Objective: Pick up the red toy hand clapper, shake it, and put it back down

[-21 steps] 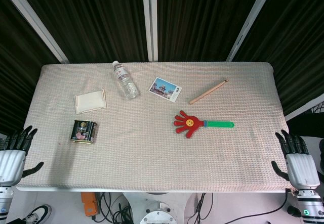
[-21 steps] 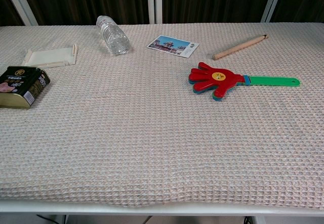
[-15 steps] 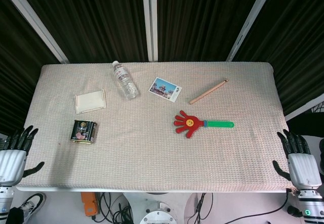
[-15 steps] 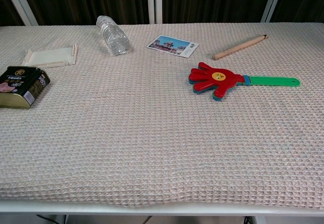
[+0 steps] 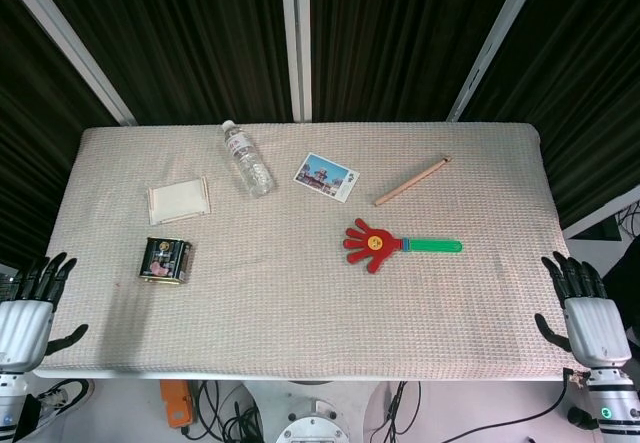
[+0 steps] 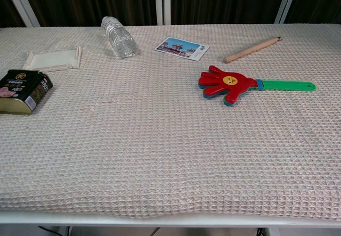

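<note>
The red toy hand clapper (image 5: 373, 244) with a green handle lies flat on the cloth-covered table (image 5: 300, 293), right of centre; the chest view shows the same clapper (image 6: 226, 84) with its handle pointing right. My left hand (image 5: 25, 315) hangs off the table's front left corner, fingers spread, holding nothing. Off the front right corner my right hand (image 5: 585, 313) is likewise spread and empty, well away from the clapper. Neither hand appears in the chest view.
A water bottle (image 5: 246, 159) lies at the back, a postcard (image 5: 327, 176) beside it, and a wooden stick (image 5: 412, 181) further right. A flat beige packet (image 5: 179, 200) and a dark tin (image 5: 165, 260) sit on the left side.
Both hands have stayed at about the same height beside the table's front corners. The clapper and other objects have not moved.
</note>
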`<state>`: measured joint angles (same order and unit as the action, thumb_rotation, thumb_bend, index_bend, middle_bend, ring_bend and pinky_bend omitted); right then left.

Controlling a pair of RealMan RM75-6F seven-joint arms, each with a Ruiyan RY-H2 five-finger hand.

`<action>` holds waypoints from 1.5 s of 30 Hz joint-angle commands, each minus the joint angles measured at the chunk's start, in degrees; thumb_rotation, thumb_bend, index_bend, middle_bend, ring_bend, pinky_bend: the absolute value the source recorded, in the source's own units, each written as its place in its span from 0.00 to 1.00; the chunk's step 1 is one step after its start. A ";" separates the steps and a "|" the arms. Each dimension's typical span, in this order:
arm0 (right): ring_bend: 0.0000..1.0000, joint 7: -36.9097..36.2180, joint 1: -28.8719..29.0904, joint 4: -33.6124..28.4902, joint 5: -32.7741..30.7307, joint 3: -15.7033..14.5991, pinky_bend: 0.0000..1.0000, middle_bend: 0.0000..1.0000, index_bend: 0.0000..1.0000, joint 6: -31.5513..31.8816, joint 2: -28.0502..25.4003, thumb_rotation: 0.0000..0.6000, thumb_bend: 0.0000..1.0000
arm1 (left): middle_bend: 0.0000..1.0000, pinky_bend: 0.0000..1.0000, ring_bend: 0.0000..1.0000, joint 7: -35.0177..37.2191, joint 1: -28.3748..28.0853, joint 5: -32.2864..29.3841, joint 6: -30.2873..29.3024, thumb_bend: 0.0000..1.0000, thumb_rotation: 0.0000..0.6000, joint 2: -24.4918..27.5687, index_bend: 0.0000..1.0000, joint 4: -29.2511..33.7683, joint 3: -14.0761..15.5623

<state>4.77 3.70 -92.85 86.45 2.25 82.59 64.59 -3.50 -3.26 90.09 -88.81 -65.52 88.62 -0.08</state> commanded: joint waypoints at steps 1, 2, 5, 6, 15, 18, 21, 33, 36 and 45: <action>0.00 1.69 1.87 -1.10 -0.64 0.91 0.00 0.00 0.00 -2.29 -0.60 1.00 0.24 | 0.02 0.01 0.00 0.16 0.18 -0.06 -0.11 0.13 1.00 0.04 0.04 0.01 0.07; 0.00 2.60 2.77 -1.61 -0.98 1.27 0.00 0.00 0.00 -3.50 -0.77 1.00 0.24 | 0.02 0.01 0.00 0.30 0.21 -0.05 -0.16 0.13 1.00 0.03 0.04 -0.09 0.06; 0.00 5.17 5.38 -2.52 -2.26 2.32 0.00 0.00 0.00 -7.02 -0.78 1.00 0.24 | 0.02 0.01 0.00 0.80 0.21 -0.05 -0.26 0.13 1.00 -0.25 0.04 -0.68 -0.08; 0.00 5.93 6.28 -2.72 -2.88 2.66 0.00 0.00 0.00 -8.33 -0.69 1.00 0.24 | 0.02 0.01 0.00 0.97 0.18 -0.07 -0.19 0.13 1.00 -0.36 0.04 -0.86 -0.10; 0.00 8.04 17.19 -6.83 -11.65 6.39 0.00 0.00 0.00 -25.15 -0.08 1.00 0.23 | 0.02 0.01 0.00 1.45 -0.62 0.40 1.11 0.13 1.00 -0.62 0.04 -1.42 0.02; 0.00 9.47 20.74 -7.32 -14.56 7.64 0.00 0.00 0.00 -29.13 0.75 1.00 0.23 | 0.02 0.01 0.00 1.38 -0.82 0.42 1.57 0.13 1.00 -0.82 0.04 -1.46 0.11; 0.00 12.97 24.09 -7.11 -18.09 8.64 0.00 0.00 0.00 -31.67 2.19 1.00 0.23 | 0.02 0.01 0.00 1.40 -0.98 0.61 1.98 0.13 1.00 -0.90 0.04 -1.40 0.32; 0.00 27.09 36.15 0.45 -38.52 8.64 0.00 0.00 0.02 -35.19 12.06 1.00 0.23 | 0.02 0.00 0.00 1.36 -0.48 1.14 1.18 0.13 1.00 -0.34 0.04 -1.07 0.76; 0.00 29.40 37.99 2.09 -41.80 7.92 0.00 0.00 0.03 -34.37 14.52 1.00 0.24 | 0.02 0.00 0.00 1.70 -0.25 1.17 0.86 0.13 1.00 -0.24 0.04 -1.32 0.83; 0.00 31.59 40.62 5.26 -46.07 6.71 0.00 0.00 0.11 -31.42 19.51 1.00 0.24 | 0.02 0.00 0.00 2.47 -0.12 1.58 0.45 0.13 1.00 -0.31 0.04 -1.96 0.89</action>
<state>36.22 44.11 -87.80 40.59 9.13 50.90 83.80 -1.03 -3.38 91.67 -88.36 -65.83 86.66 0.81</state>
